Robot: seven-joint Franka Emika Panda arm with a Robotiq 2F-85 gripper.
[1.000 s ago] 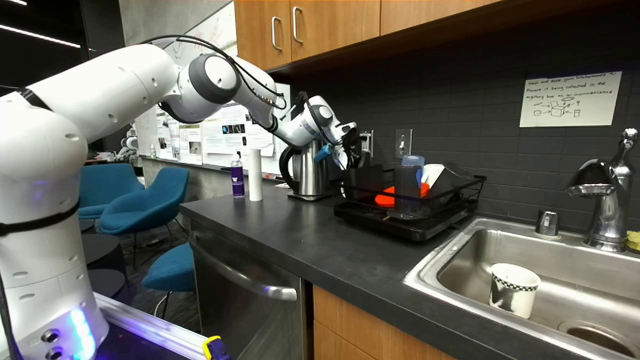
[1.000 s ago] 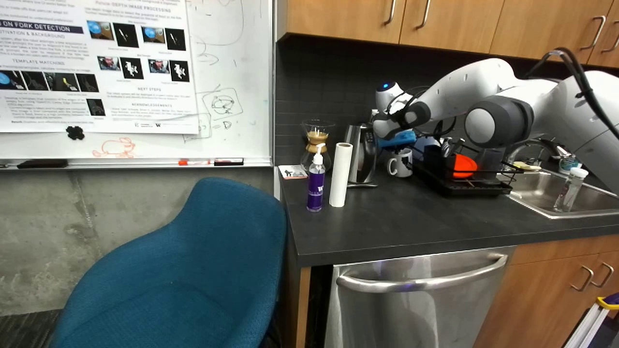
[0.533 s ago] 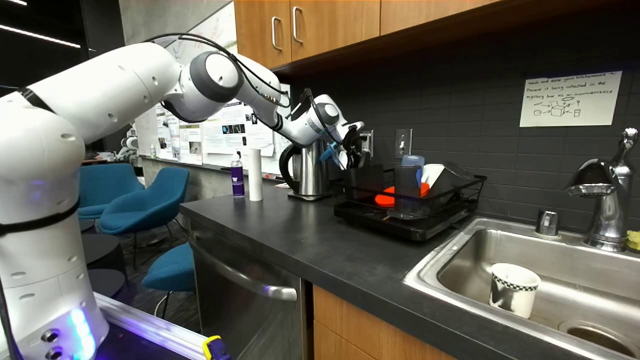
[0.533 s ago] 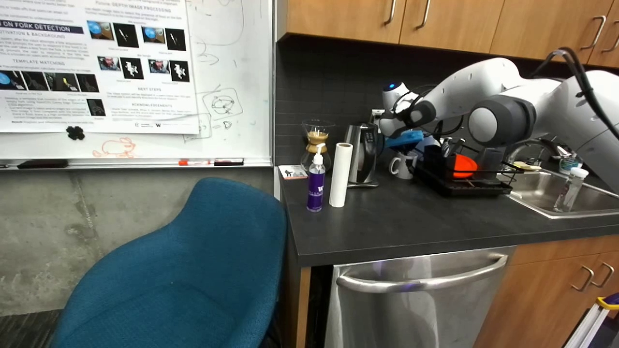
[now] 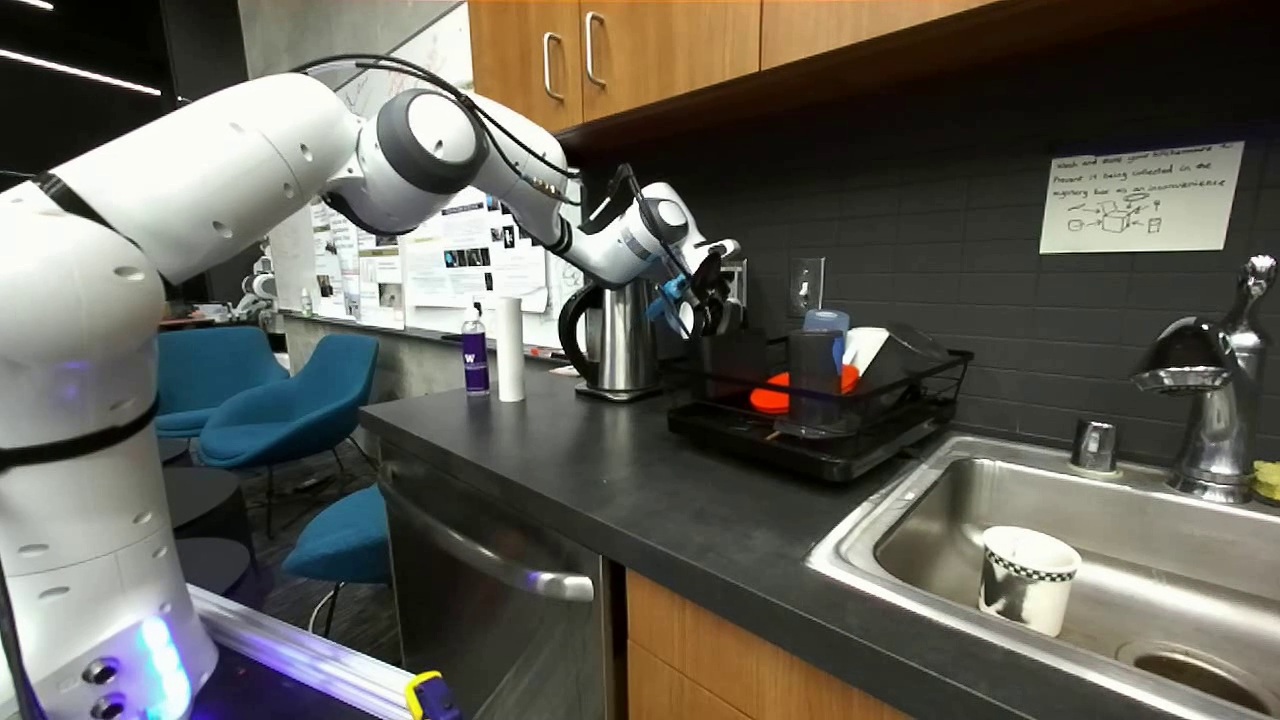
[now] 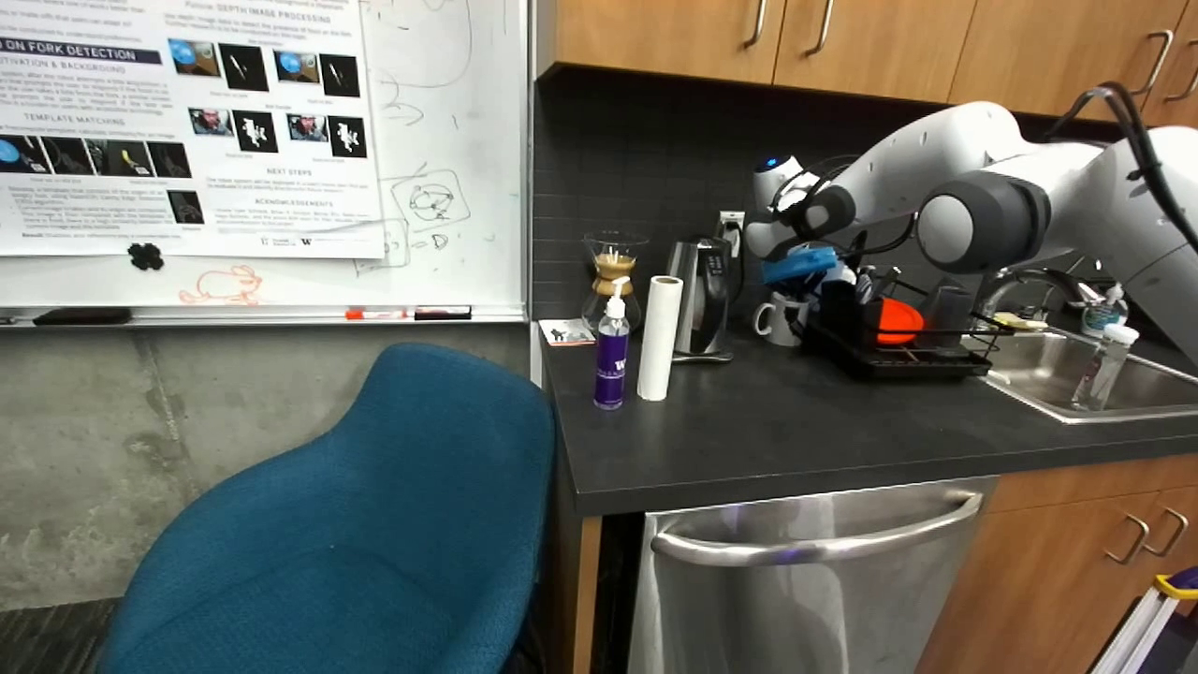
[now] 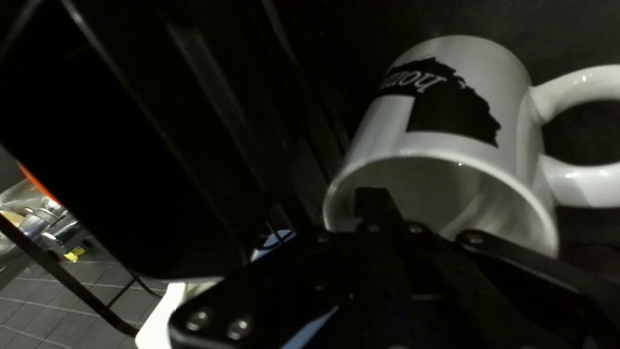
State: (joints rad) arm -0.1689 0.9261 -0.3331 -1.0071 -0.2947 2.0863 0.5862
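A white mug [image 7: 460, 106] with a black print fills much of the wrist view, its mouth facing the camera and its handle to the right. My gripper [image 7: 375, 208] is shut, nothing visible between its fingers. The dark fingertips overlap the mug's mouth near its left side; whether they touch it I cannot tell. In an exterior view the mug [image 6: 780, 318] stands on the counter between the steel kettle [image 6: 697, 300] and the black dish rack [image 6: 922, 365], below my wrist with its blue part [image 6: 797, 265]. Elsewhere the gripper [image 5: 712, 305] is partly hidden behind the rack.
A black container [image 7: 145, 218] of the rack rises close on the left in the wrist view. A purple-labelled bottle [image 6: 610, 365] and a white roll [image 6: 660, 337] stand near the counter's end. Wooden cabinets [image 5: 660, 60] hang above. The sink [image 5: 850, 540] holds a patterned cup [image 5: 1028, 585].
The wrist has moved to the right and slightly up in both exterior views. The mug has shifted a little toward the rack and turned slightly. The gripper shows no opening or shutting.
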